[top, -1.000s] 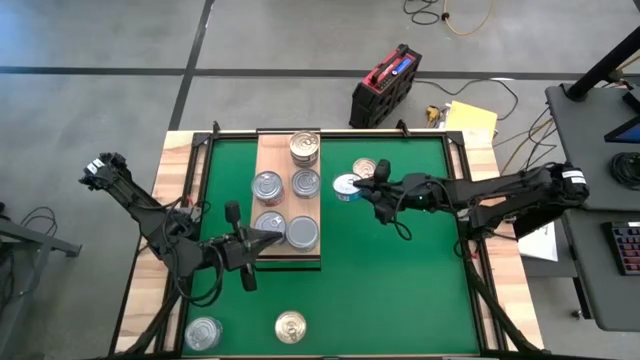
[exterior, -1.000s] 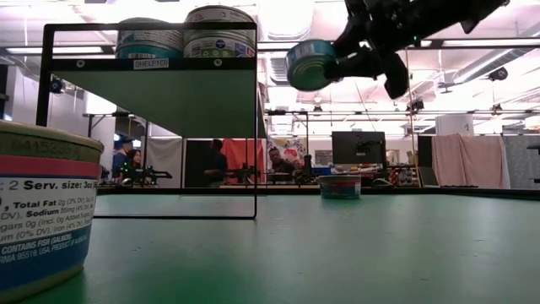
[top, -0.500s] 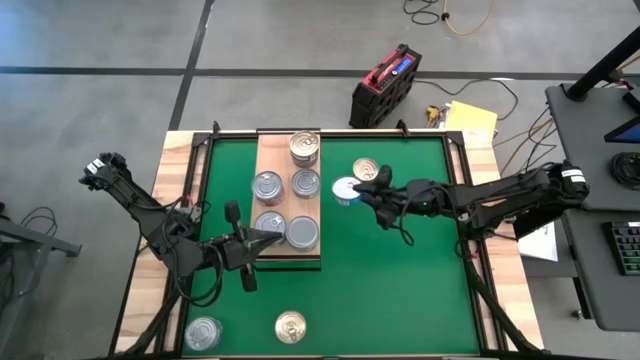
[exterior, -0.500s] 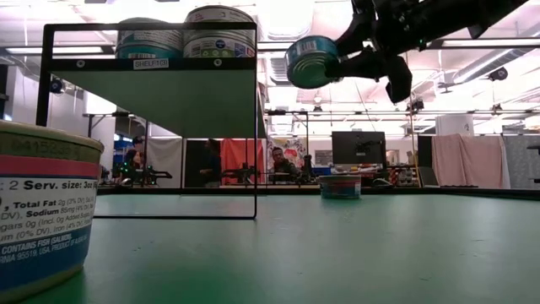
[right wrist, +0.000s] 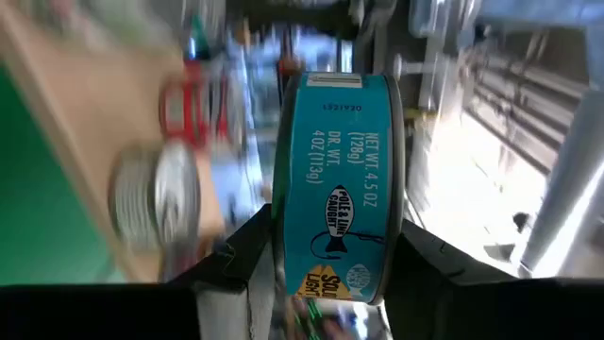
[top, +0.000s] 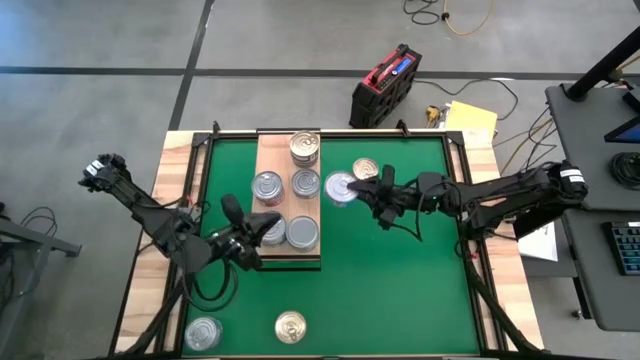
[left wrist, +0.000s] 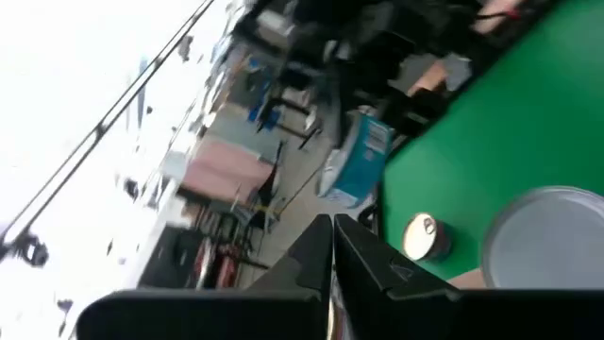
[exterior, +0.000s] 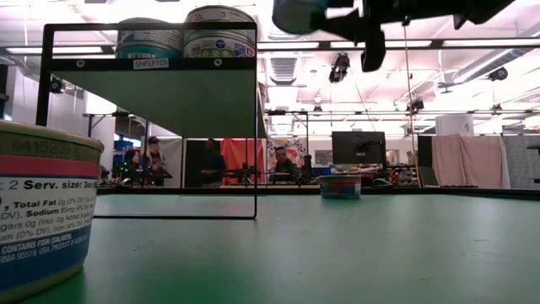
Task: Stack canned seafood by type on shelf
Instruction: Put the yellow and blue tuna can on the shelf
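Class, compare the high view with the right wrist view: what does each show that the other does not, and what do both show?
Only the high view shows the wooden shelf whole on the green mat, with cans on it, two more cans near the mat's front edge, and the left claw at the shelf's left edge.

Only the right wrist view shows the label's print on the teal can.

Both show that teal can gripped in the right claw, and a gold-lidded can beside it.

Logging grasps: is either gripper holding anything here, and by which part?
The right gripper holds a teal-labelled can, fingers on its flat ends. The left gripper holds nothing.
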Tool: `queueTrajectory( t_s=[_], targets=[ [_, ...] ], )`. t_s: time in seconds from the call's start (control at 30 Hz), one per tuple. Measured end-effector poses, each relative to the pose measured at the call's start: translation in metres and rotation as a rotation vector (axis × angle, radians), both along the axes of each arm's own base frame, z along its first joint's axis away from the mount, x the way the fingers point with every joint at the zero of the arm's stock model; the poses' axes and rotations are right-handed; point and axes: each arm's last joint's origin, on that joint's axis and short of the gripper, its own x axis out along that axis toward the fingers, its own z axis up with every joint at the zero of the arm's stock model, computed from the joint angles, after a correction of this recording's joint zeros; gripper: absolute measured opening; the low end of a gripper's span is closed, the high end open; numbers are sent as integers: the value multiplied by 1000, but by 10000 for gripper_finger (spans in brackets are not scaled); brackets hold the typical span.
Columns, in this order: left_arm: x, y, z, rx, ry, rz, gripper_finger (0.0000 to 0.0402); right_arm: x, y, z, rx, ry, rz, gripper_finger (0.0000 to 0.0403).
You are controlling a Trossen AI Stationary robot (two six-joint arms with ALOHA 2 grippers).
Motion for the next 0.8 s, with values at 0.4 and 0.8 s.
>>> queueTrajectory(
  t_s=[0.4, 0.8],
  targets=[
    [19, -11, -14, 70, 69, -87, 58, 5, 9, 27, 262, -60, 325, 135],
    [29, -19, -22, 71, 63, -85, 203, 31, 23, 18, 297, 44, 420, 135]
  ],
)
